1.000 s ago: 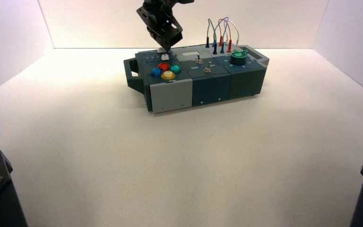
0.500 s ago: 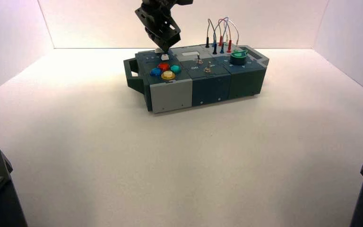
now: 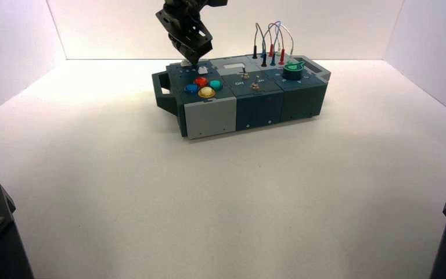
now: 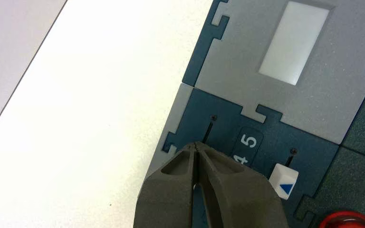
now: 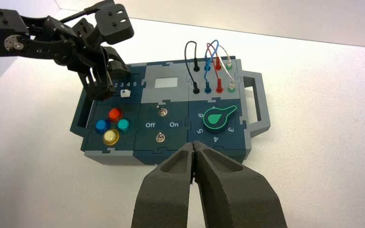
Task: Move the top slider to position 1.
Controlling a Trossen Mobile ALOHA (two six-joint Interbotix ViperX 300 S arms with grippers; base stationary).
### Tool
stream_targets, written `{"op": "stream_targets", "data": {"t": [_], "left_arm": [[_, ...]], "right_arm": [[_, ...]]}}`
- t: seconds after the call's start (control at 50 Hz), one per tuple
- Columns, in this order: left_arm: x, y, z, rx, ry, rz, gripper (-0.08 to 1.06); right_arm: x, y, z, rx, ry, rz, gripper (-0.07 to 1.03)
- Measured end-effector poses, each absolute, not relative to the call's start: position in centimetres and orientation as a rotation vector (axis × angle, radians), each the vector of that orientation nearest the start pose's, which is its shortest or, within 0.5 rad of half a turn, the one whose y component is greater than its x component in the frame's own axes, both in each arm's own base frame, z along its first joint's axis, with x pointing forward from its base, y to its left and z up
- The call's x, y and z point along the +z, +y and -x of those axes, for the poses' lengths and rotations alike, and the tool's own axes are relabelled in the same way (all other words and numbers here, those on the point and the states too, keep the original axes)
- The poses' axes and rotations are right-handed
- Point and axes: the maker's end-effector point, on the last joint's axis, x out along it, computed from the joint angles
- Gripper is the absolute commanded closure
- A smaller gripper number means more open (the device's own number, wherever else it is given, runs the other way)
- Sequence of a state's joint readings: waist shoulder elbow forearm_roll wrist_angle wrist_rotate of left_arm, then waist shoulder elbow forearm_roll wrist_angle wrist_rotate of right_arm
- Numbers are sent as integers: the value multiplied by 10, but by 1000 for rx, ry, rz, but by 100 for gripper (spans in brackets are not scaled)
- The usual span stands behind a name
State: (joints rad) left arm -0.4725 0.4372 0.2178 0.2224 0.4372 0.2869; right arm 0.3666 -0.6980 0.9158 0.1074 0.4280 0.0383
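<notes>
Just left of the clenched left claw sits the top slider. The right claw, clenched, hangs farther off.

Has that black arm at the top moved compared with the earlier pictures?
Yes: the left end effector has moved left along the box, farther from the red button.

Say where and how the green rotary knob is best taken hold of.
Likely by the green rotary knob's narrow, tapering pointer, from above, one finger along each long side; the plugs stand behind it, so keep the gripper clear of them.
</notes>
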Motion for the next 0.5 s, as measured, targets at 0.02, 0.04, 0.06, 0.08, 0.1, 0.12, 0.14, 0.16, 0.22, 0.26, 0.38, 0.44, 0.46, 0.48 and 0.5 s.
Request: {"op": "stream_targets", "data": {"t": [0.02, 0.04, 0.06, 0.08, 0.1, 0.12, 0.14, 0.16, 0.22, 0.26, 0.38, 0.44, 0.46, 0.48, 0.5], "left_arm": [[36, -213, -454, -595, 952, -737, 101], [36, -212, -454, -595, 953, -741, 101], [36, -212, -453, -594, 956, -737, 101], [35, -211, -453, -594, 957, -737, 101], [36, -211, -453, -594, 956, -740, 101], [36, -211, -453, -594, 955, -740, 101], [36, -210, -452, -595, 958, -741, 101], [36, -210, -451, -594, 960, -738, 101], [36, -209, -449, -595, 961, -741, 101], [37, -208, -448, -594, 963, -741, 101], [36, -206, -445, -595, 969, -742, 101], [35, -205, -442, -595, 974, -740, 101], [36, -204, -442, -594, 973, -739, 101], [35, -205, -442, -596, 974, -743, 101], [35, -204, -441, -595, 974, -742, 101]], "right_arm": [[224, 110, -265, 352, 665, -27, 99], [224, 110, -265, 352, 665, -27, 99], [224, 110, -265, 352, 663, -26, 99], [224, 110, -266, 351, 664, -28, 99], [224, 110, -265, 352, 663, -26, 99], [224, 110, -266, 351, 664, -28, 98], [224, 110, -265, 351, 665, -29, 99], [225, 110, -266, 350, 662, -30, 98], [224, 110, -265, 352, 662, -28, 99], [224, 110, -266, 351, 664, -28, 99], [224, 110, -266, 352, 662, -28, 99], [225, 110, -266, 352, 659, -28, 98], [224, 110, -266, 352, 660, -27, 99], [225, 110, -266, 350, 659, -30, 99], [225, 110, -266, 352, 659, -28, 99]]}}
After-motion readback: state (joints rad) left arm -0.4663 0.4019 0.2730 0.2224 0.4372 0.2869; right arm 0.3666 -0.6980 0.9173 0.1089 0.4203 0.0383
